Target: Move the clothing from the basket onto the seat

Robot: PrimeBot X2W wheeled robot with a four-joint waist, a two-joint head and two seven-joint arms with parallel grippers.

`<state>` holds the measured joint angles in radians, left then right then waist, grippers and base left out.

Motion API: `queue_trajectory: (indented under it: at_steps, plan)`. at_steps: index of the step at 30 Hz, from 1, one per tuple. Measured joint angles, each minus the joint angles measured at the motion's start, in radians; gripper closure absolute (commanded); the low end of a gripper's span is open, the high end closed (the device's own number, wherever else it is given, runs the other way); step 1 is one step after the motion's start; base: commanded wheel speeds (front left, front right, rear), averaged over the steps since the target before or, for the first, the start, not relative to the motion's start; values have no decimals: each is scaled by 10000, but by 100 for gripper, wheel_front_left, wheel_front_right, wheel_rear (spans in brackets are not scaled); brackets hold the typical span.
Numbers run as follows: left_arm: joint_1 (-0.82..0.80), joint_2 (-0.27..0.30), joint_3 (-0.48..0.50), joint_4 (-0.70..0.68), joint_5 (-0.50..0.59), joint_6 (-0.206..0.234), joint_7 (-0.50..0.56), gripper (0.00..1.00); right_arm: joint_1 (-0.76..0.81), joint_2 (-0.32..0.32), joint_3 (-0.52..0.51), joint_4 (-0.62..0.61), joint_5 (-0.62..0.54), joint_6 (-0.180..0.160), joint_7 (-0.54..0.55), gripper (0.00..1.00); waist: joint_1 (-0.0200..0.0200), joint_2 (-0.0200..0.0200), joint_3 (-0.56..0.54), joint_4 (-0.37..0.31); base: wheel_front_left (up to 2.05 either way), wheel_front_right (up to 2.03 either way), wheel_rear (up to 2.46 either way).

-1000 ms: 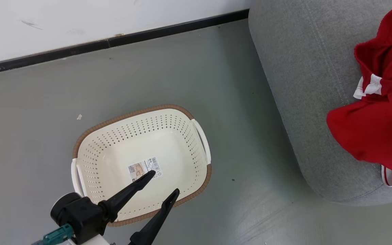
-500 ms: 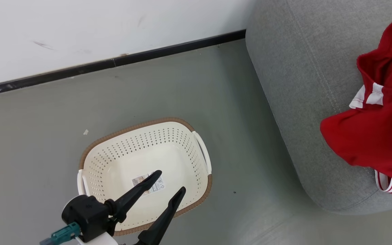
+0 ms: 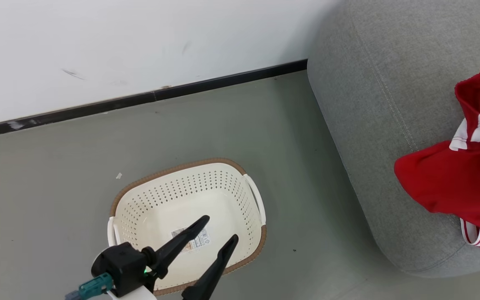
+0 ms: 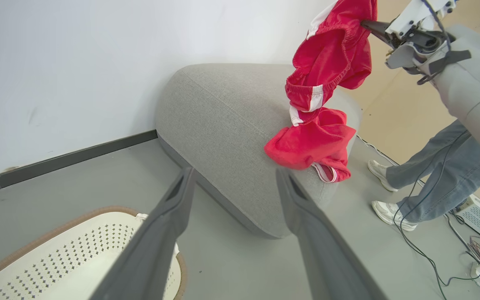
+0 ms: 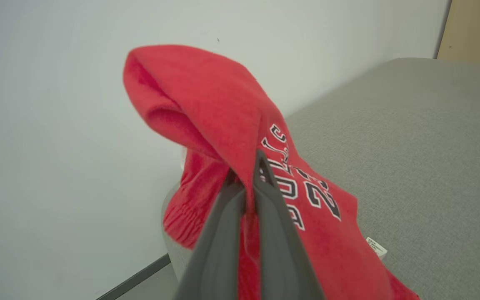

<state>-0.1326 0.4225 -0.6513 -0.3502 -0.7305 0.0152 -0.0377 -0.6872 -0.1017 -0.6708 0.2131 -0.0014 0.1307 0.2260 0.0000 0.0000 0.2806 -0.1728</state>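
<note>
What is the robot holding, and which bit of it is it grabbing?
The right gripper pinches a fold at the top of the hanging red clothing. The left gripper is open and empty.

Number "23" in dark, white-edged print on the red jersey (image 5: 306,196), middle of the right wrist view, letters beside it folded and unclear, small white tag (image 5: 376,246) unreadable, barcode sticker (image 3: 202,241) in the basket (image 3: 181,185) too small to read
</note>
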Motion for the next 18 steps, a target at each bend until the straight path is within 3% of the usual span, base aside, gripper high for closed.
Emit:
queue_trajectory:
  at_steps: [18]
  plan:
    - [17, 412, 125, -301, -2, 263, 247, 0, 530, 303, -79, -370, 489, 0, 163, 100, 0, 0, 523, 5, 0, 0, 0]
